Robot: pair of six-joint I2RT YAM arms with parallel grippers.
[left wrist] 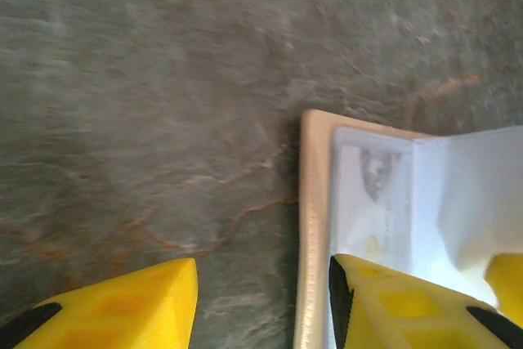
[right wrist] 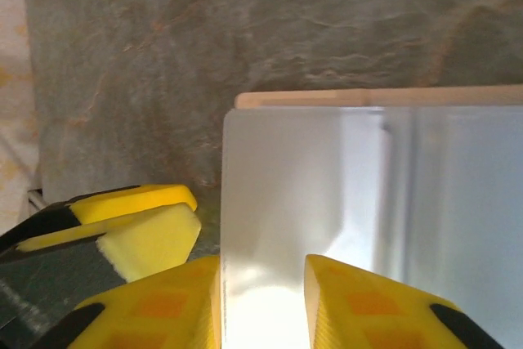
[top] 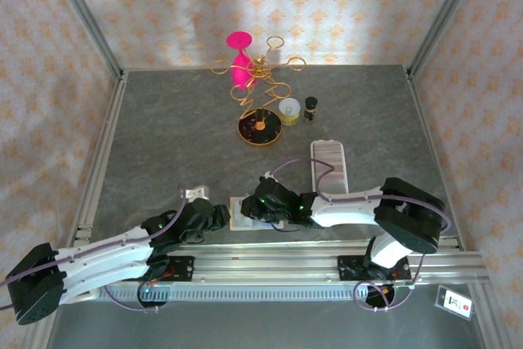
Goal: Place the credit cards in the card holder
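I see orange-patterned wallpaper around a grey stone-look worktop. The card holder lies open near its front edge. My left gripper straddles its rim, spread. The right gripper is over its pale inside; I cannot tell its grip.

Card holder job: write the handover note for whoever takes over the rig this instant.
Left gripper: open, straddling the beige edge of the card holder, one finger on its inside.
Right gripper: fingers slightly apart above a pale sheet inside the holder; grip cannot be told.
Card holder lies open at the table's near edge, between both grippers.
Credit cards: unclear whether the pale sheet is one.
Done: holder is open. To do: find the cards, slide them in.
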